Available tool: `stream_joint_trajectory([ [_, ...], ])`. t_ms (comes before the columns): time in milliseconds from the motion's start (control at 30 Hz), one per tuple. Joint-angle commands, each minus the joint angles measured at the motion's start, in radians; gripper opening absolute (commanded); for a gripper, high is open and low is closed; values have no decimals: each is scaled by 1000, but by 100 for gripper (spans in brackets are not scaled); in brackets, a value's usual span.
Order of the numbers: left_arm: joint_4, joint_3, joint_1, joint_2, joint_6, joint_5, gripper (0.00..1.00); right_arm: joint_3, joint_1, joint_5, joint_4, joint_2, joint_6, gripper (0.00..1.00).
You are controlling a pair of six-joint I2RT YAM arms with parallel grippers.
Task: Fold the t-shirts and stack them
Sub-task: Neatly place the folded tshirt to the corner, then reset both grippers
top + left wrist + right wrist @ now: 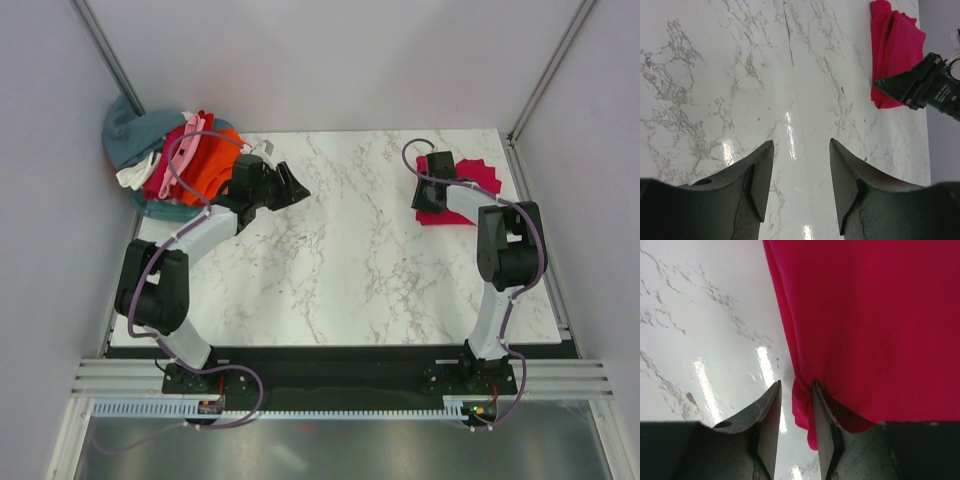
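A folded crimson-magenta t-shirt (474, 178) lies at the back right of the marble table; it also shows in the left wrist view (895, 50) and fills the right wrist view (880, 315). My right gripper (428, 206) (797, 385) sits low at its near-left edge, jaws slightly apart, with a fold of the hem between them against the right finger and table showing beside the left finger. A pile of t-shirts lies at the back left: orange (215, 160), red (163, 178), pink (192, 125), white (133, 176), teal-grey (128, 128). My left gripper (296, 188) (801, 142) is open and empty, just right of the pile.
The marble table (340, 260) has grey walls close on the left, right and back. The shirt pile overhangs the back left corner. My right gripper (920, 85) shows in the left wrist view at the shirt's edge. The arm bases stand on the rail (340, 380) at the near edge.
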Motion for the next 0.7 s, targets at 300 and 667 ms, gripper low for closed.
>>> stream_joint_trajectory([
  [300, 2, -44, -1, -112, 35, -18, 56, -116, -1, -34, 20, -231, -20, 47],
  [667, -18, -274, -122, -405, 29, -137, 57, -543, 31, -209, 304, -691, 5, 57],
])
